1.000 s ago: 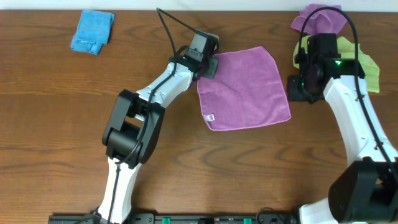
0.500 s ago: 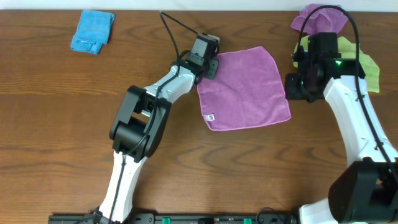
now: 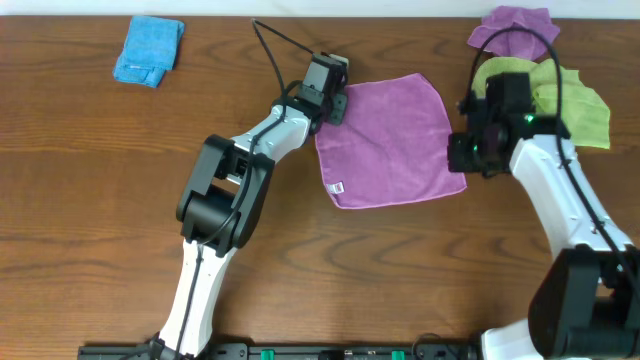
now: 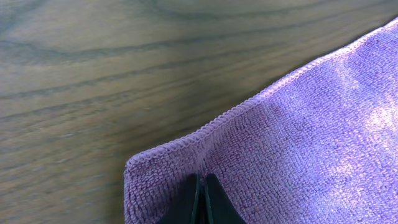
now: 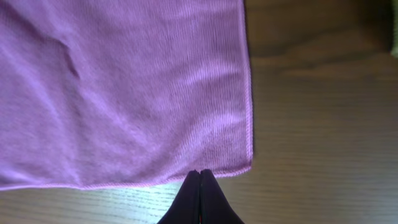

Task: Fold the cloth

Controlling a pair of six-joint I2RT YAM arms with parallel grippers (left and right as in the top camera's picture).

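Four cloths lie on the counter [image 3: 90, 210]: one flat purple-magenta cloth [image 3: 392, 140], one bunched purple cloth [image 3: 515, 24], one lime-green towel [image 3: 578, 102] and one folded blue cloth [image 3: 148, 50]. Two arms work over them.

The left arm reaches forward, its forearm slanting towards the flat cloth. The left claw [image 4: 202, 190] is closed to a narrow point, its tips resting on the cloth's corner. From the wrist view the fabric spreads ahead of and to the right of the tips; bare wood lies ahead to the left. Whether any fabric is pinched between the tips I cannot tell.

The right arm bends inward from its own side. The right claw [image 5: 200, 186] is also pressed closed with nothing in it, poised just short of the cloth's opposite corner. The fabric runs ahead and left of its tips. The green towel and the bunched purple cloth sit behind this claw, and the blue cloth lies well apart from both claws. A white tag [image 3: 338, 187] shows on the cloth's edge, by its near left corner.
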